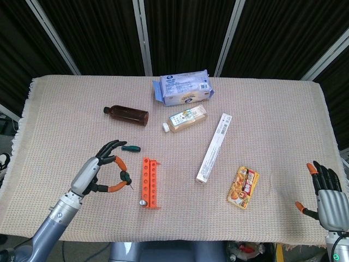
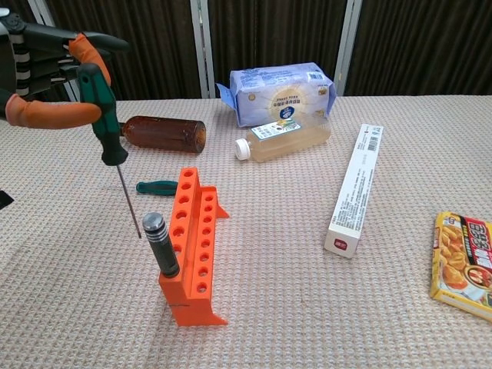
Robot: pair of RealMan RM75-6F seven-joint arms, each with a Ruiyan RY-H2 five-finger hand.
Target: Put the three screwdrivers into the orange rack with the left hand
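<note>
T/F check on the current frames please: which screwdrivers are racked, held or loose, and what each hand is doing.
1. The left hand holds a green-handled screwdriver above the table. True.
2. The orange plastic rack is empty. False: a grey-capped black-handled screwdriver stands in its near end.
3. A second green-handled screwdriver lies on the beige woven cloth beside the rack. True.
4. The right hand holds the yellow snack packet. False: it is open, apart from it.
</note>
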